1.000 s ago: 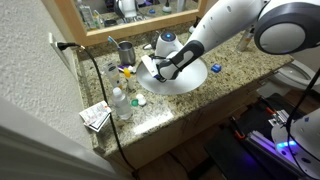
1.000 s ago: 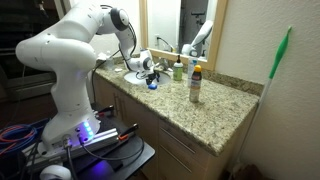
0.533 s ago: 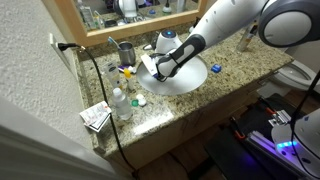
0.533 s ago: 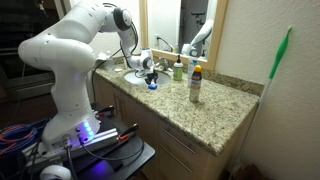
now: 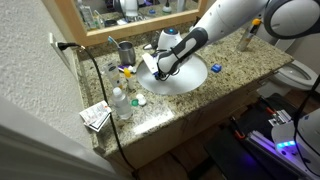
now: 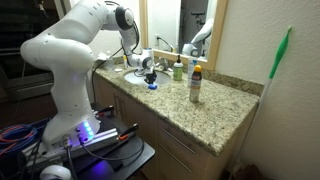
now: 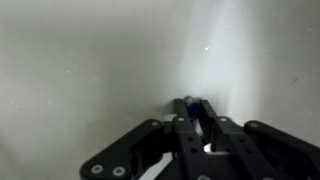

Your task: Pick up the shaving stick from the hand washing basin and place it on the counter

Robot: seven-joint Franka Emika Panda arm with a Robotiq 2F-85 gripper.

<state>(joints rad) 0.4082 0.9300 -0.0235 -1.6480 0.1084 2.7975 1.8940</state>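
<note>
**Gripper pinches the shaving stick inside the basin**

The shaving stick (image 7: 191,104) shows in the wrist view as a small blue-tipped piece. It sits right at the fingertips of the gripper (image 7: 198,116), against the white inner wall of the basin (image 7: 80,60). The two fingers are drawn close together at the centre of that view and pinch the stick between them. It is too small to make out in either exterior view.

In an exterior view the gripper (image 5: 160,69) is down inside the basin (image 5: 193,80), on the side nearest the metal cup (image 5: 126,51). The black wrist slants down into the bowl. The white forearm climbs away over the far rim of the basin, toward a large rounded joint at the top corner of the picture.

In an exterior view from along the counter (image 6: 205,118), the gripper (image 6: 147,68) hangs low over the basin. The arm arches high above the basin from a bulky white base standing off the counter's front edge.

A clear bottle (image 5: 120,101) stands on the counter (image 5: 245,68) near the basin, beyond the rim on the cup's side.
</note>
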